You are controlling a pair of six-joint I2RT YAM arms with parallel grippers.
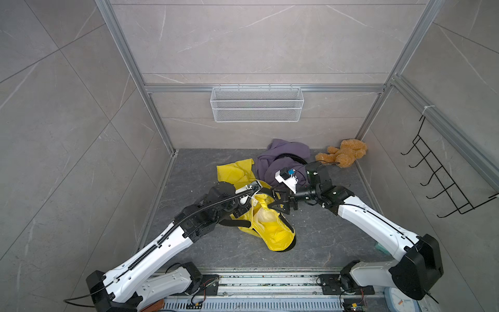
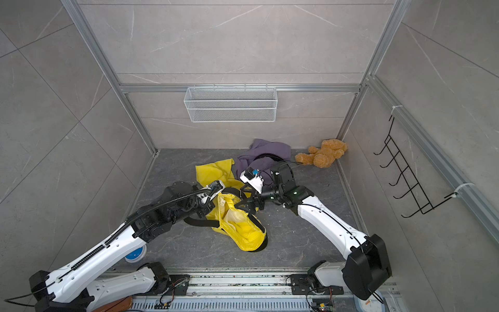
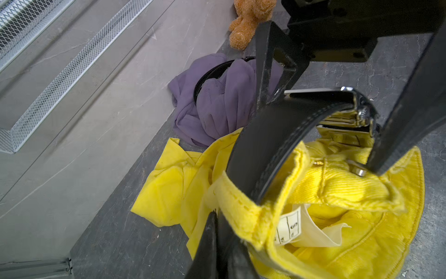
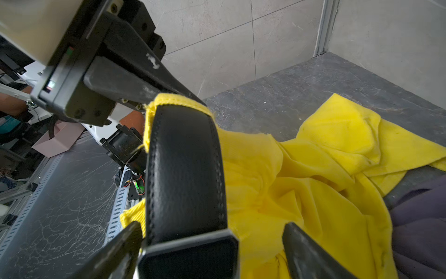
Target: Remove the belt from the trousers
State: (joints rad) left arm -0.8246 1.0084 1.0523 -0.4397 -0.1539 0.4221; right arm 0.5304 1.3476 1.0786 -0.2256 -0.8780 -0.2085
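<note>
Buckle (image 4: 188, 256) of the belt (image 4: 185, 169) sits nearest, between the open jaws of your right gripper (image 4: 212, 228) | your left gripper (image 4: 169, 93) clamps the trousers (image 4: 301, 193) at the waistband | belt threaded under a loop (image 4: 178, 100) | step: buckle grasp | next: close, pull lengthwise.

Left arm (image 1: 151, 251) and right arm (image 1: 372, 221) are wearing white shells, black joints. A ribbed black sleeve (image 1: 205, 205) is lining the left; right gripper (image 1: 276, 200) fingers (image 3: 264, 72) are showing scuffs.

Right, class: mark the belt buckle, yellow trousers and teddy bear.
belt buckle (image 4: 190, 259): right wrist view, on its dark face.
yellow trousers (image 1: 276, 232): a top view, on bare cloth.
teddy bear (image 1: 345, 155): a top view, on its middle.
</note>
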